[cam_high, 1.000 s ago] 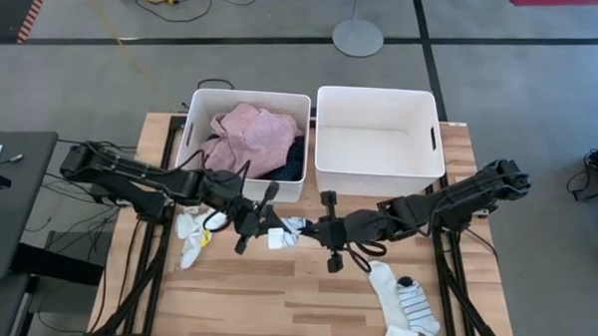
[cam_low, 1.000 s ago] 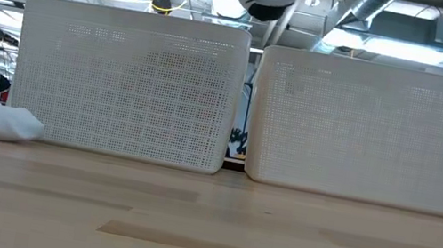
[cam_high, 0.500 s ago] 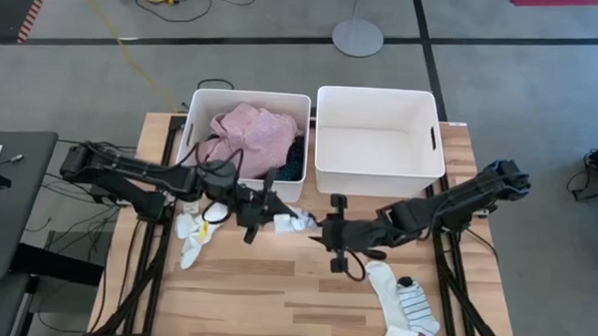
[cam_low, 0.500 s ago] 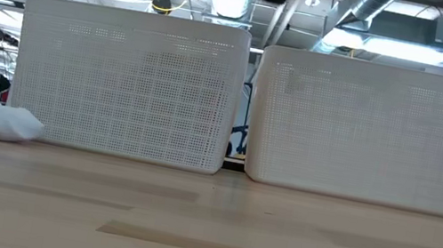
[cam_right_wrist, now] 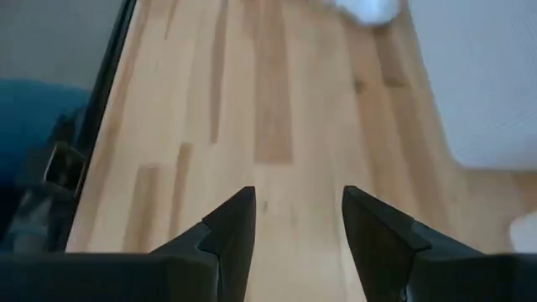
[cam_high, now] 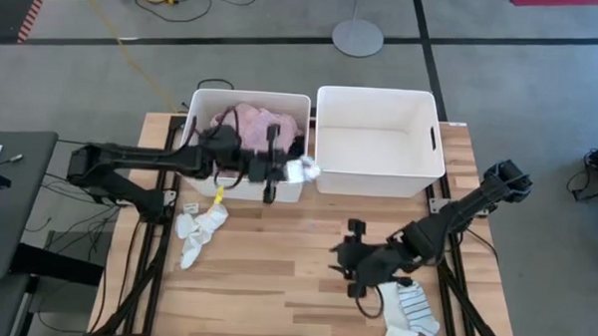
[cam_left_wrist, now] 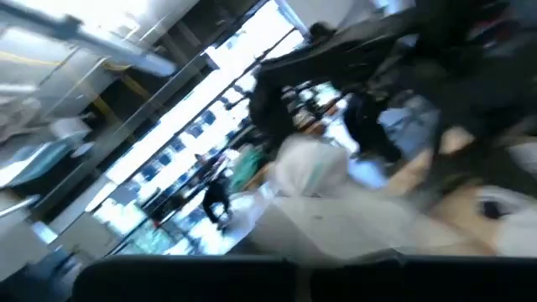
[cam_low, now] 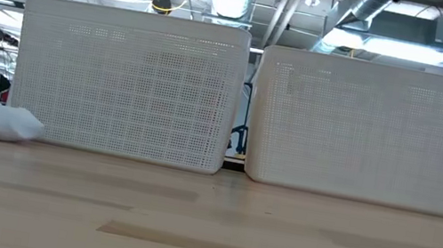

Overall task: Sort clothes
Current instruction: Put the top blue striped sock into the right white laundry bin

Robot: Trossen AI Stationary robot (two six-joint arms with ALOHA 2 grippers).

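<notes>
Table (cam_high: 275, 277): pink shirt (cam_high: 251, 126) in left bin (cam_high: 196, 110)

Pale matt plank-wood table top (cam_high: 276, 247). Two white perforated plastic bins (cam_low: 128, 81). Soft pink cloth shirt (cam_high: 249, 121). Matt ribbed striped cloth sock (cam_high: 411, 310).

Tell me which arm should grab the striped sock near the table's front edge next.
Right. The right gripper hangs open just beside the striped sock, while the left gripper is far off at the left bin, shut on a small white sock.
</notes>
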